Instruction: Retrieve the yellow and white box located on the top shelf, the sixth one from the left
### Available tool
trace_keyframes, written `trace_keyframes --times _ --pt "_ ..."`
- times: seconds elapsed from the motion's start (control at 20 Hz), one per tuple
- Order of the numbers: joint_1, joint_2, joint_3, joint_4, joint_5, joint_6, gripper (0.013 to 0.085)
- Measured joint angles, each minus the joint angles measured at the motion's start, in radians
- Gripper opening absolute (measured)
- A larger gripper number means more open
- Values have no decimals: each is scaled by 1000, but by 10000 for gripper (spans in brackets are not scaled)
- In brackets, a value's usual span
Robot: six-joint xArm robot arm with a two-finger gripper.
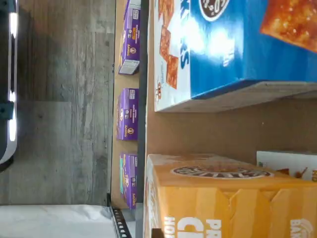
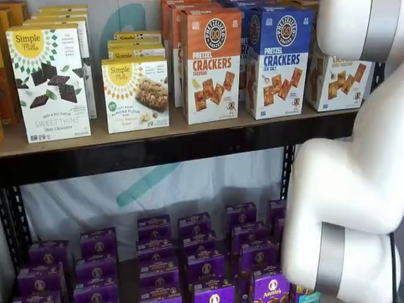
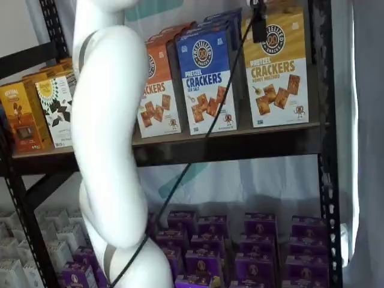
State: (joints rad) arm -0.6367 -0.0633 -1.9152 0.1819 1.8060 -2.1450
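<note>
One tall yellow and white cardboard cracker box (image 3: 276, 69) stands upright at the right end of the tan wooden top shelf with the black metal front rail (image 3: 240, 147). I see it in both shelf views; in one, the white arm (image 2: 353, 189) covers part of its front (image 2: 338, 79). Immediately to its left stands a blue cardboard cracker box (image 3: 207, 81), then an orange cardboard cracker box (image 3: 157, 96).

I see only a dark piece with a black cable (image 3: 198, 150) at the upper edge of a shelf view, in front of the yellow box's upper corner. I cannot identify the tool or its fingers there, so I cannot tell how far open it is or whether it holds anything.

The wrist view is turned sideways. It shows the blue box (image 1: 233, 44) and an orange-yellow box (image 1: 223, 198) on the shelf board, well apart, with small purple boxes (image 1: 128, 114) on the lower shelf.
</note>
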Motion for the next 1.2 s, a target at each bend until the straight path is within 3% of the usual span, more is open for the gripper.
trace_keyframes --times 0.35,0.75,0.95,1.2 --pt "-39 -81 72 10 8 -34 570" --pt "-91 -229 214 -8 11 -94 570" --pt "-87 -305 278 -31 61 -93 570" --pt "-49 -407 372 -52 104 -60 570"
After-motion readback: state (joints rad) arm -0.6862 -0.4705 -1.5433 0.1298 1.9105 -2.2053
